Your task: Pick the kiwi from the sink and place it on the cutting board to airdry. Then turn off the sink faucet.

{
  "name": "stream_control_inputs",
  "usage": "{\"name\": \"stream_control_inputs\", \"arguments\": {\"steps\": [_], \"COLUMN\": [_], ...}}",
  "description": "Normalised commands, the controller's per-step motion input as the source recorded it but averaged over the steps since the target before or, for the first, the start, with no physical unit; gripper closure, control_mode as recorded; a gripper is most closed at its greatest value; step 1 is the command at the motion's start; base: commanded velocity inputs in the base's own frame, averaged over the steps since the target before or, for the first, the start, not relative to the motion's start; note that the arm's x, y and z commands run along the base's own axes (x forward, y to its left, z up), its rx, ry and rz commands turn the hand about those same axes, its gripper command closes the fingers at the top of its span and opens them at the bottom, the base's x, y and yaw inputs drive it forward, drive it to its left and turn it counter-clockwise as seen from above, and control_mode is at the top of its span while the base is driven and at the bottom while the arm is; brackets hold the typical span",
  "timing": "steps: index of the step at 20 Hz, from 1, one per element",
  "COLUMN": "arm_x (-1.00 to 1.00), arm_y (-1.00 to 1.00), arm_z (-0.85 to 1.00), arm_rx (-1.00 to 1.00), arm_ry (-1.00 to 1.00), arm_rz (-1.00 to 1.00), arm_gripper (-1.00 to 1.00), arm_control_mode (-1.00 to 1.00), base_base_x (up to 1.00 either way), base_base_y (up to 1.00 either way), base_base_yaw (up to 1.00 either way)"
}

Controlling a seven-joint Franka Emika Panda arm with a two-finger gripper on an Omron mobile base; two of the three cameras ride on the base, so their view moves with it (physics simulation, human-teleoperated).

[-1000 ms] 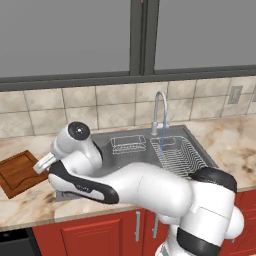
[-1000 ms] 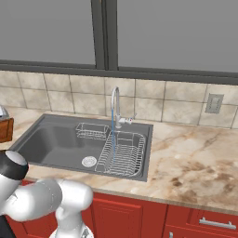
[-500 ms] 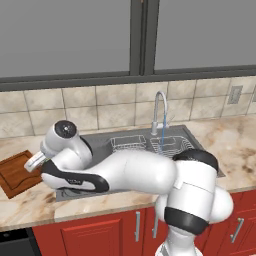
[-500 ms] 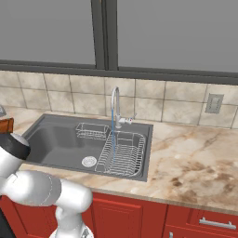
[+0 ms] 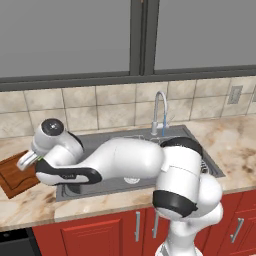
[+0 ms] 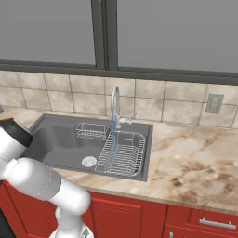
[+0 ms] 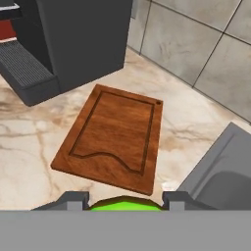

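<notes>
1. A dark appliance (image 7: 73,44) stands on the marble counter (image 7: 29,142) at upper left in the hand view.
2. The cutting board (image 7: 115,139) lies flat on the counter, between the appliance and the sink (image 7: 220,171) rim.
3. The gripper (image 7: 125,200) is clamped on the kiwi (image 7: 125,205), held above the counter near the board's edge.
4. The sink faucet (image 5: 159,112) discharges a thin stream beside the wire rack (image 6: 123,153).

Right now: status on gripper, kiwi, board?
Gripper shut on kiwi, above the counter short of the cutting board. Board surface bare. Sink faucet running, not yet turned off.
</notes>
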Motion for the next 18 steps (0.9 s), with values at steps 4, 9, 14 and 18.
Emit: {"name": "stream_control_inputs", "arguments": {"steps": [4, 9, 14, 18], "arm_x": [0.13, 0.02, 0.01, 0.03], "arm_y": [0.11, 0.03, 0.00, 0.00], "arm_z": [-0.06, -0.16, -0.27, -0.30], "arm_rx": [0.00, 0.00, 0.00, 0.00], "arm_ry": [0.00, 0.00, 0.00, 0.00], "arm_rz": [0.00, 0.00, 0.00, 0.00], "arm_gripper": [1.00, 1.00, 1.00, 1.00], "arm_control_mode": [-1.00, -1.00, -1.00, -1.00], "base_base_x": [0.00, 0.00, 0.00, 0.00], "base_base_y": [0.00, 0.00, 0.00, 0.00], "base_base_yaw": [0.00, 0.00, 0.00, 0.00]}}
